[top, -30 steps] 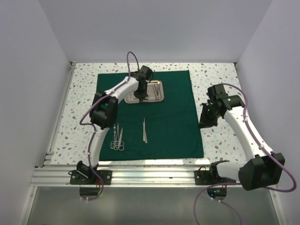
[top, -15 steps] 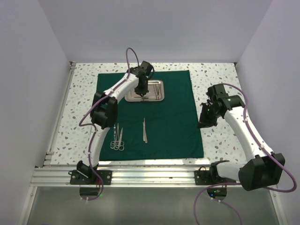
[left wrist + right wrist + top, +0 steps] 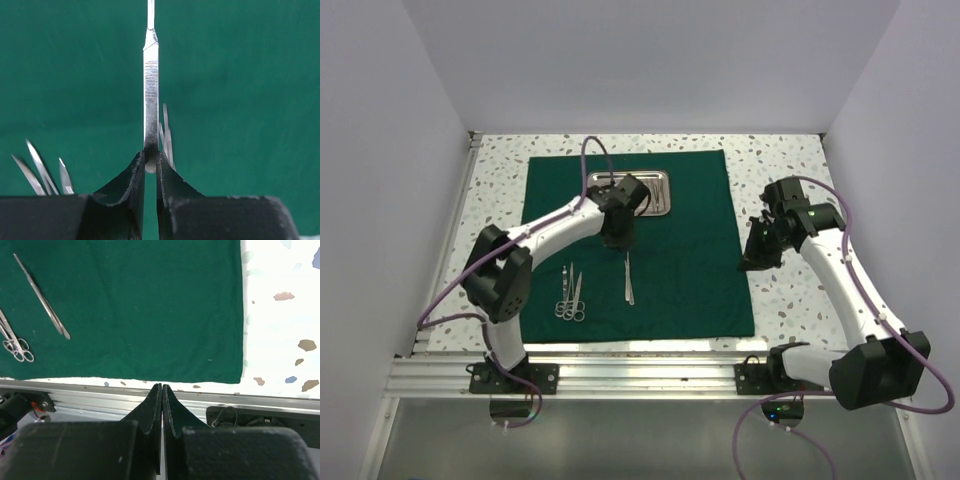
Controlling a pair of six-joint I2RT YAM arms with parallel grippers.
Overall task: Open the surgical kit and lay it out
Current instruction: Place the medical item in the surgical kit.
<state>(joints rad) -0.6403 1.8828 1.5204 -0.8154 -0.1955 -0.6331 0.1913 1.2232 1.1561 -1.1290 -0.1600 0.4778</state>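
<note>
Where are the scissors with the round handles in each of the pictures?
Top view: the scissors lie on the near-left part of the cloth.
Left wrist: only their pointed tips show, at the bottom left, beside the held scalpel handle.
Right wrist: their ring handles sit at the left edge.
Shared landmark: the dark green cloth lies under them in every view.

Plain white walls at 9, 12 and 3 o'clock, speckled terrazzo tabletop, aluminium rail along 6 o'clock. Pretty even light.
</note>
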